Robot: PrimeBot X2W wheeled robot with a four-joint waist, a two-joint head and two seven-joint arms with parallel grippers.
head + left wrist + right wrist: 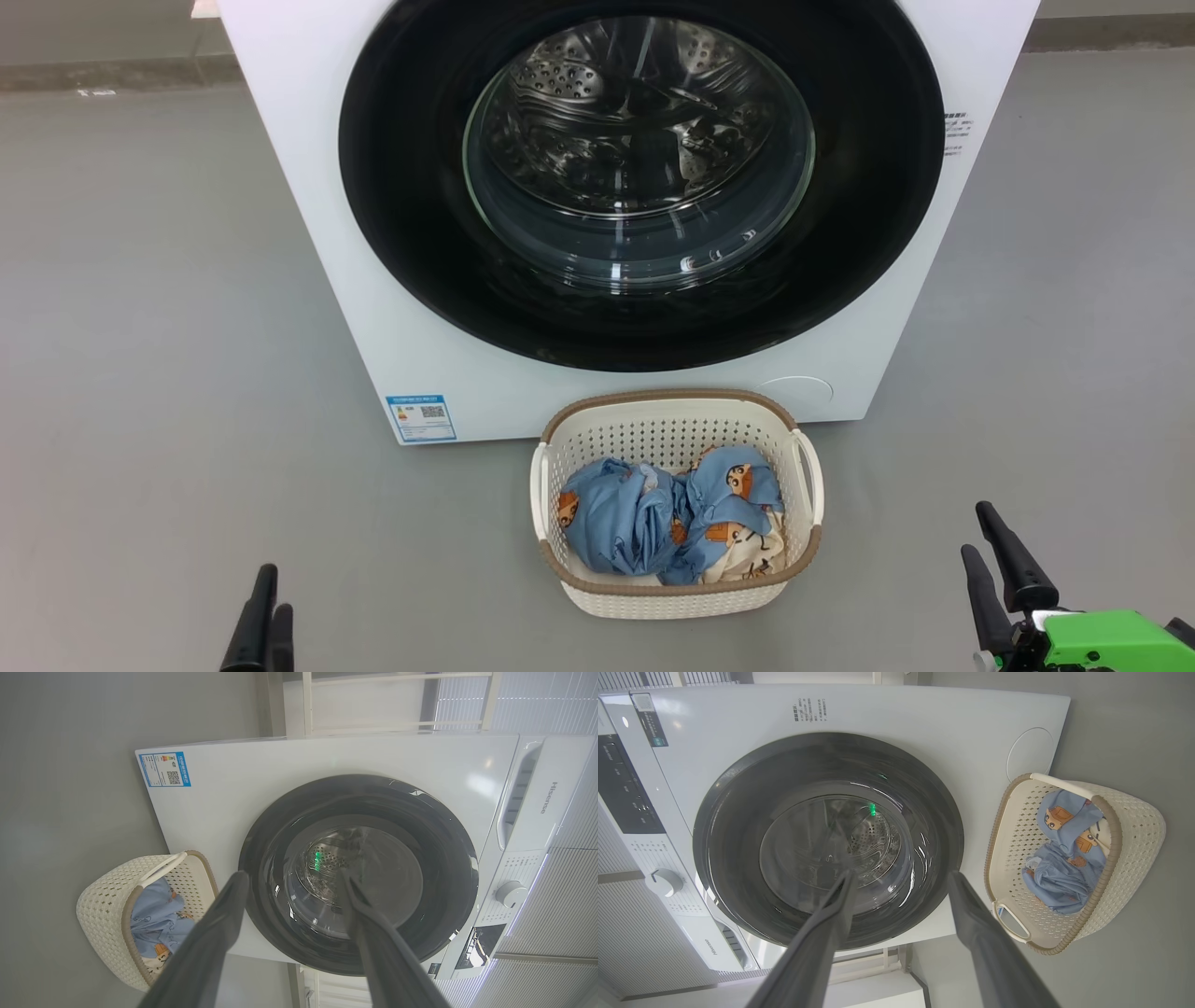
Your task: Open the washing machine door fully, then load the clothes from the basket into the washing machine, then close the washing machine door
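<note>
Well, the opening step is the one in hand: the washing machine door sits shut, flush with the washing machine, its glass bowl facing straight out at the robot. The left hand and right hand hang low, fingers spread, empty, well back. Next comes finding an edge to pull; no handle shows. The basket stands just before the machine, mouth up, long side across its front, the clothes heaped inside.

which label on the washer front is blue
The label at the washing machine's lower left corner, just left of the basket, has a blue border; the other label, beside the door's right edge, is plain dark print.
</note>
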